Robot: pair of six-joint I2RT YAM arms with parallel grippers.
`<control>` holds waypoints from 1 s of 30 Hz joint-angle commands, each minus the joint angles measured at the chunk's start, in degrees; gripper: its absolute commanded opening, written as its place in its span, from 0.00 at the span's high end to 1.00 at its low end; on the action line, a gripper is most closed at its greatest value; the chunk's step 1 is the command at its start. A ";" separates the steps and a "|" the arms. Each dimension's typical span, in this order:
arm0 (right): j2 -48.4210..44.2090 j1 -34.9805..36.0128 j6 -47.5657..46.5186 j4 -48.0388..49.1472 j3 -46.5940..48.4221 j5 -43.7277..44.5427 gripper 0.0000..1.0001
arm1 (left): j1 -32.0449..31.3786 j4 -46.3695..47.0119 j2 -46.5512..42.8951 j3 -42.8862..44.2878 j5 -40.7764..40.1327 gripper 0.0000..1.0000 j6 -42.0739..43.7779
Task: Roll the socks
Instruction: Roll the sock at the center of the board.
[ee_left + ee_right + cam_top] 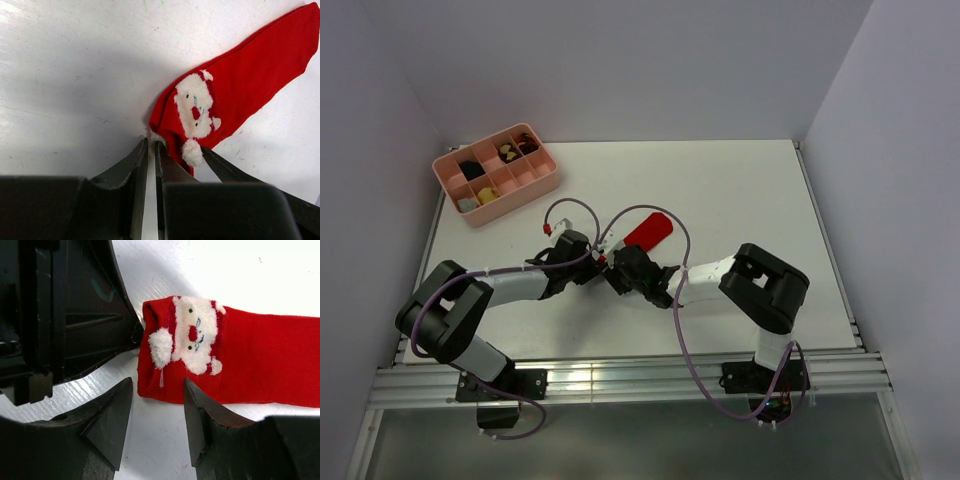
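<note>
Nearest us, the black two-finger right tool [157, 385] stands with its fingers apart, one on either side of the near edge of the bright red fabric socks [260, 355]. We see these lying flat on the white counter [740, 190], between both arms. The black left tool [151, 145] is pinched nearly together on the socks' end corner, beside a fluffy white Santa face [195, 340].
</note>
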 commanded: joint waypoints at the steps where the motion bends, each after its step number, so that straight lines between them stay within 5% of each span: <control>1: -1.56 0.64 0.44 3.66 1.32 1.72 0.48 | -0.31 -0.37 -1.08 1.47 -0.69 0.84 0.14; 19: 5.19 0.55 0.88 1.56 4.39 0.13 0.51 | -0.31 -0.54 -1.17 1.56 -0.69 0.84 0.05; 21: 5.55 0.55 0.97 0.86 4.92 0.13 0.56 | -0.31 -0.54 -1.08 1.73 -0.60 0.84 -0.04; 28: 4.58 -1.12 4.31 -0.72 4.39 -0.65 0.96 | -0.31 -1.16 -2.66 1.56 -1.21 0.84 -0.74; 30: 2.56 -2.78 6.50 -1.61 3.87 -3.28 1.00 | -0.31 -1.51 -4.68 0.95 -2.00 0.84 -1.35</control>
